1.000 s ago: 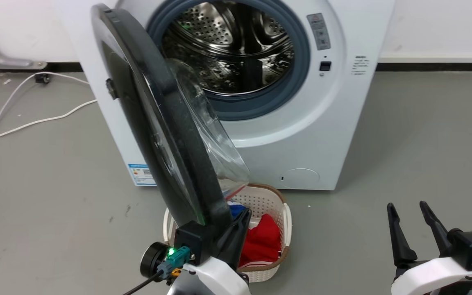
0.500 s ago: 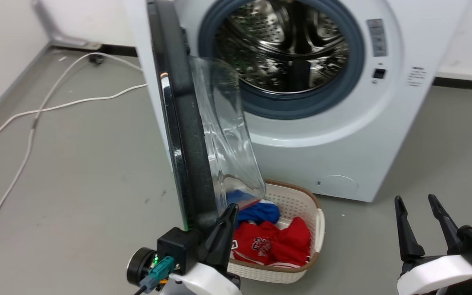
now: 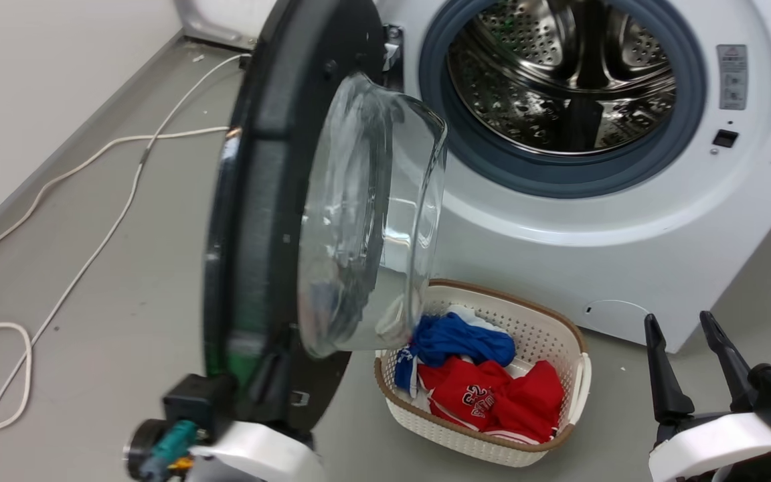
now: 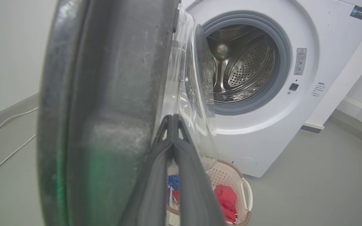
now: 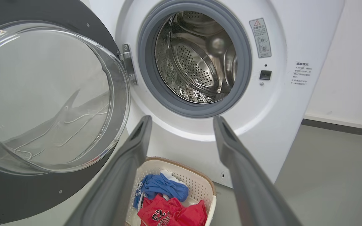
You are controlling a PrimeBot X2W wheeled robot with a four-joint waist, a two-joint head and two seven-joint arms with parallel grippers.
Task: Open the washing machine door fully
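Swung wider than 0.5 s ago, the large round glossy black washing machine door (image 3: 258,201) now shows its inner face and clear bulging glass bowl (image 3: 365,221) to the head camera, which has itself turned.

Nearest, the left gripper (image 4: 173,119) has its 2 dark fingers pinched tip to tip with nothing between them. They lie along that inner face just beside the bowl, with the pale forearm low under the door's bottom edge. A closed pair pushing like this has no hold. I judge the fingers could skid onto the glass, or the door could drift back.

The right gripper (image 3: 678,318) hangs at the lower right, fingers spread and empty.

Just beyond the door's lower edge sits a white perforated plastic basket (image 3: 518,296) of red and blue clothes (image 3: 492,395), which a low forearm sweep might clip.

Farther back, the door hangs from its hinge (image 5: 128,64) on the white washing machine (image 3: 626,254). It is clear of the grey-rimmed steel drum opening (image 3: 559,80), and probably not yet fully back.
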